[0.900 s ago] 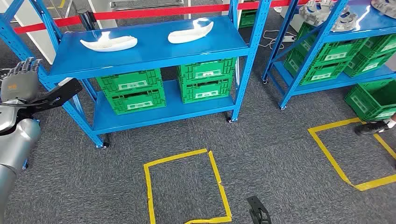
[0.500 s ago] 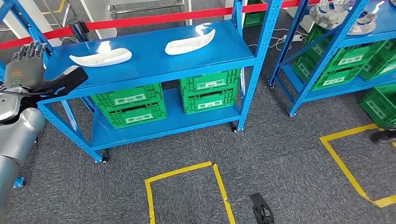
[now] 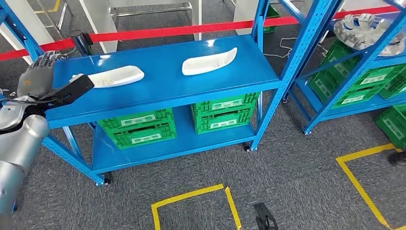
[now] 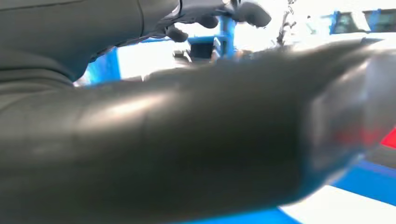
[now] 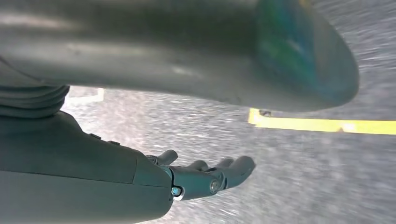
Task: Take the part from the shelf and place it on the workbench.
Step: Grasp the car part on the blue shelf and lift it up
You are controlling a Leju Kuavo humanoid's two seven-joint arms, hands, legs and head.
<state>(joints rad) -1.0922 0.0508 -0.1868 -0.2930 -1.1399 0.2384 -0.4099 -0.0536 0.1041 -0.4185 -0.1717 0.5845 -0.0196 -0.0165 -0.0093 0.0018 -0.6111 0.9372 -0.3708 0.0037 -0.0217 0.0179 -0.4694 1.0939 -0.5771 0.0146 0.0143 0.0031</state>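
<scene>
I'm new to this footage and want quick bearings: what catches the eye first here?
Two white curved parts, one nearer the robot's left hand and one further right, lie on the top of a bright blue shelf. The left hand is raised at the shelf's left end, holding nothing. Green crates sit below, and yellow tape marks the grey carpet.

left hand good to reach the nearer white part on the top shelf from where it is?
Probably yes. The left hand is raised at the shelf's left end, thumb out toward the nearer white part. Nothing lies on the shelf top between them.
</scene>
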